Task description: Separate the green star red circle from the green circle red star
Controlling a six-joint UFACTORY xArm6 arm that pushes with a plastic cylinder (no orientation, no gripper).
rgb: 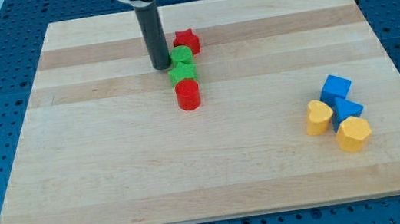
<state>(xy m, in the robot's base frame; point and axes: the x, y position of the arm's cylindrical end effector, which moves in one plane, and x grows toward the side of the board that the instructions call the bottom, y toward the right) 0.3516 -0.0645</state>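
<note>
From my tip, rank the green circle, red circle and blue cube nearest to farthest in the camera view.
1. Green circle block, right beside my tip on the view's right.
2. Red circle block, below the green star.
3. Blue cube, far on the view's right.

Even, bright overhead light; wooden board [116,177] evenly lit, no glare seen. Short soft shadows cast beneath blocks. Focus sharp throughout; slight softness noted at edges.
</note>
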